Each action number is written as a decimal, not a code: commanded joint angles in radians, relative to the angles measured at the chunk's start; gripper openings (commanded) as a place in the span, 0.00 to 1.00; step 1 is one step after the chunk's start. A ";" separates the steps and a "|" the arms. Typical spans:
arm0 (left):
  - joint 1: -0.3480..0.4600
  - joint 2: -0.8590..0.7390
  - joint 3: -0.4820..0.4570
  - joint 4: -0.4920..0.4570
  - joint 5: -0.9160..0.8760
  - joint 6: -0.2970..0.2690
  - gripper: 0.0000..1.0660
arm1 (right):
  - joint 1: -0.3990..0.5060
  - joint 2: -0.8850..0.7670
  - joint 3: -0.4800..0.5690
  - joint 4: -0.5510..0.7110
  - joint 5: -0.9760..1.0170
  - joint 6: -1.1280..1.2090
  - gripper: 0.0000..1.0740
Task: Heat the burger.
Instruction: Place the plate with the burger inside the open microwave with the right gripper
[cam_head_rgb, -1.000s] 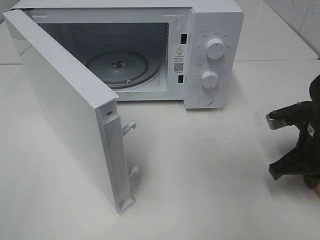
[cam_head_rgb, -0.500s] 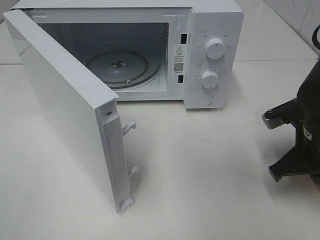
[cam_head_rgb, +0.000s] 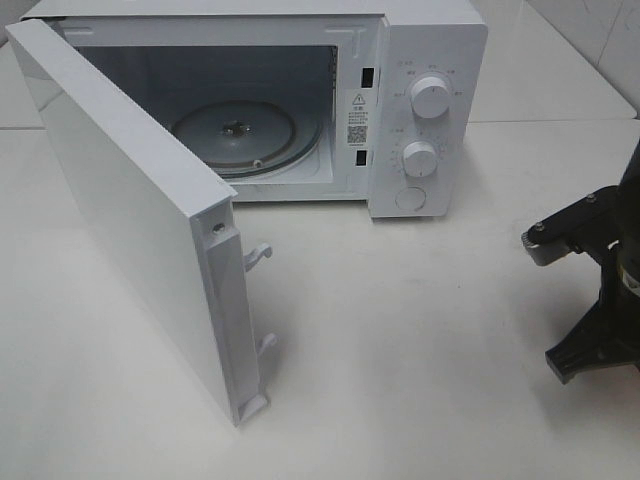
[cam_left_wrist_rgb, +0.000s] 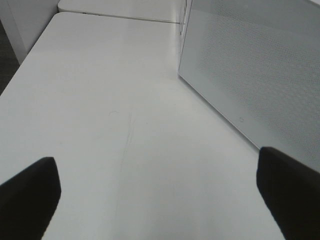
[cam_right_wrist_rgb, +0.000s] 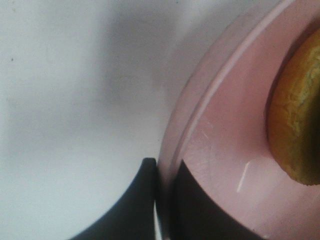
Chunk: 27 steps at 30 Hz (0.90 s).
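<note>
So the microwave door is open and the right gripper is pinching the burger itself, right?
No: the microwave door is open, but the right gripper is pinching the rim of the pink plate, not the burger, which lies on the plate away from the gripper. The right wrist view shows this.

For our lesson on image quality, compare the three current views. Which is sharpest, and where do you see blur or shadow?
Exterior high view: sharpest, evenly lit, with a faint shadow beside the microwave door. Left wrist view: the table is fairly clear, while the near jaws are blurred dark shapes. Right wrist view: too close, so the pink plate and burger are out of focus.
</note>
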<state>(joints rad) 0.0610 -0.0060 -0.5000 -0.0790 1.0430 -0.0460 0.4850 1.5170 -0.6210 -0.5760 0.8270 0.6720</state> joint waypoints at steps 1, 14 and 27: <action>-0.005 -0.019 0.001 0.002 -0.009 0.000 0.94 | 0.043 -0.042 0.023 -0.049 0.066 0.015 0.00; -0.005 -0.019 0.001 0.002 -0.009 0.000 0.94 | 0.163 -0.178 0.037 -0.054 0.137 0.008 0.00; -0.005 -0.019 0.001 0.002 -0.009 0.000 0.94 | 0.329 -0.205 0.037 -0.051 0.183 -0.043 0.00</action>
<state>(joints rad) 0.0610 -0.0060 -0.5000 -0.0790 1.0430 -0.0460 0.8060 1.3240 -0.5860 -0.5760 0.9770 0.6380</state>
